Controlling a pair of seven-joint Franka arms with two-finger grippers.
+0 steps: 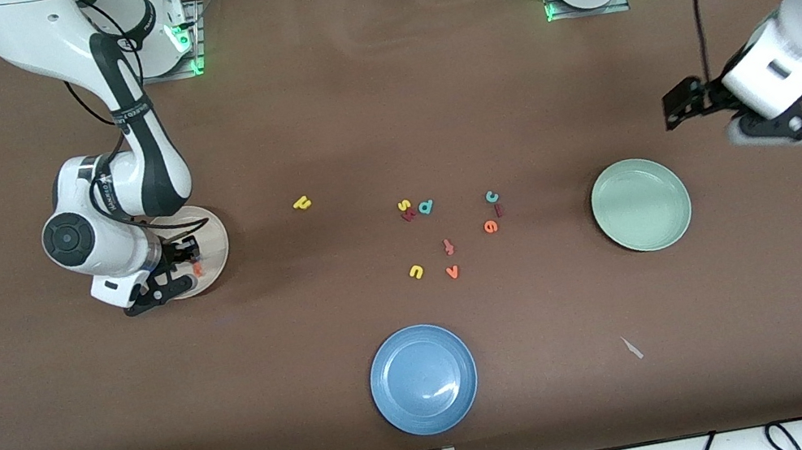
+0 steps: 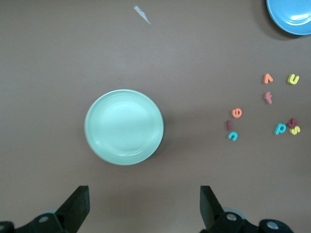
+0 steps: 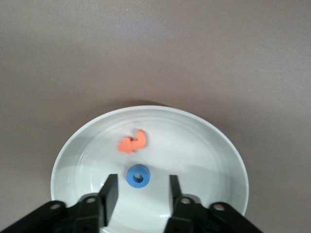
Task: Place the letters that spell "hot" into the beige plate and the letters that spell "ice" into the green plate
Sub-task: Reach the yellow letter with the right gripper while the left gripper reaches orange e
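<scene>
With my right gripper (image 3: 140, 194) parted over the beige plate (image 3: 214, 145), blue o (image 3: 138, 175) and orange t (image 3: 132, 142) lie in it; yellow h (image 1: 302, 204) is next, nearest this arm. Left gripper (image 2: 145, 206) moves, spread, high near the green plate (image 2: 124, 127).

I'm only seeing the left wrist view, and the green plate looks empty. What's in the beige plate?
Observer: The beige plate holds the blue o and the orange t.
Operator: Where's the right tool?
Observer: The right tool hangs over that plate, open and holding nothing, with the o lying between its fingers.
Operator: And the h?
Observer: The yellow h lies on the table, alone, between the beige plate and the other loose letters.
</scene>
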